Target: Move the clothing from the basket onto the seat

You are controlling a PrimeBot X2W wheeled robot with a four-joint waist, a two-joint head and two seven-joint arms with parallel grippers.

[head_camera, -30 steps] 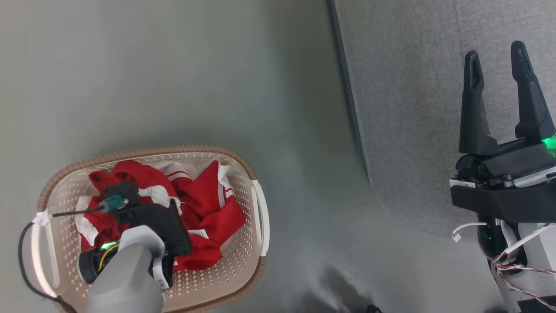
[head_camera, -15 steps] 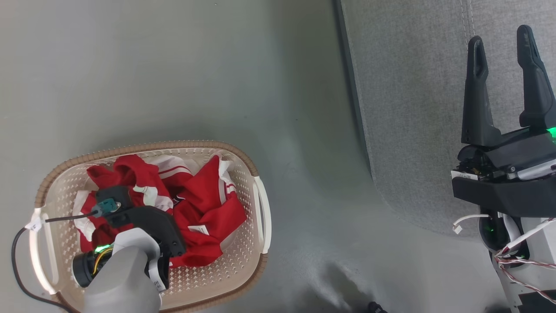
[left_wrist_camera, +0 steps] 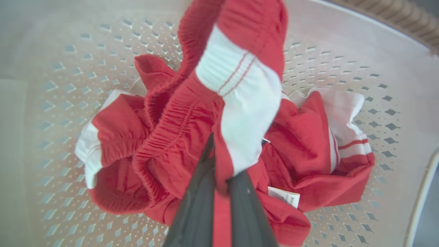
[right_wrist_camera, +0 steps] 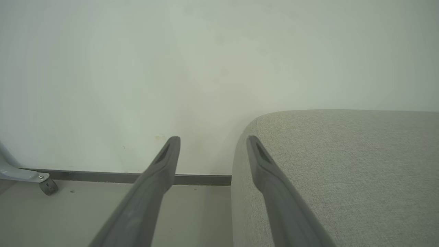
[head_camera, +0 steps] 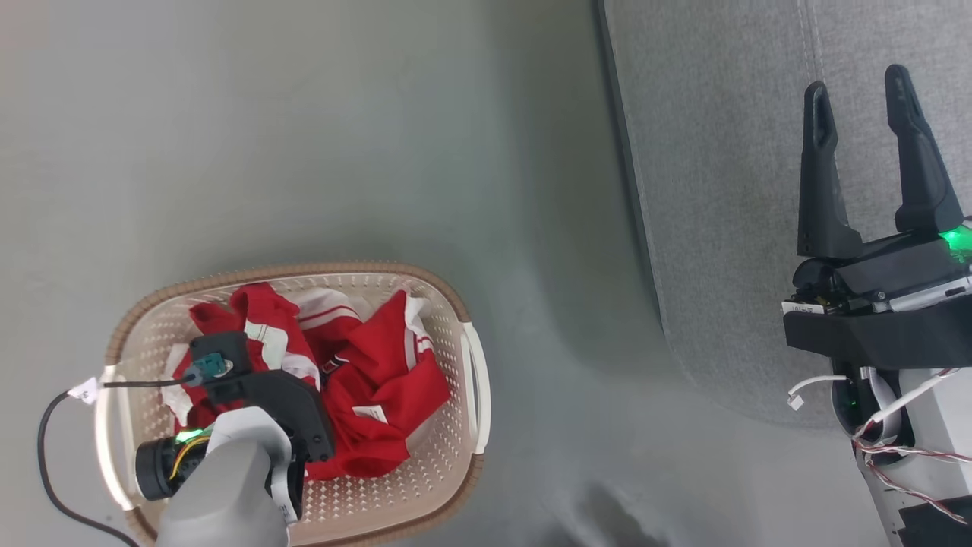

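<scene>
Left gripper (left_wrist_camera: 223, 164) pinched tight on a fold of the red-and-white clothing (left_wrist_camera: 164, 147); white ribbed band draped over its fingertips; rest of the garment bunched just beneath the claw, lying inside the basket (left_wrist_camera: 61, 68); perforated basket wall all round it; right gripper (head_camera: 856, 83) well off to the right, fingers spread wide, poised above the grey seat (head_camera: 721, 190); grey floor (head_camera: 342, 114) between basket and seat.
</scene>
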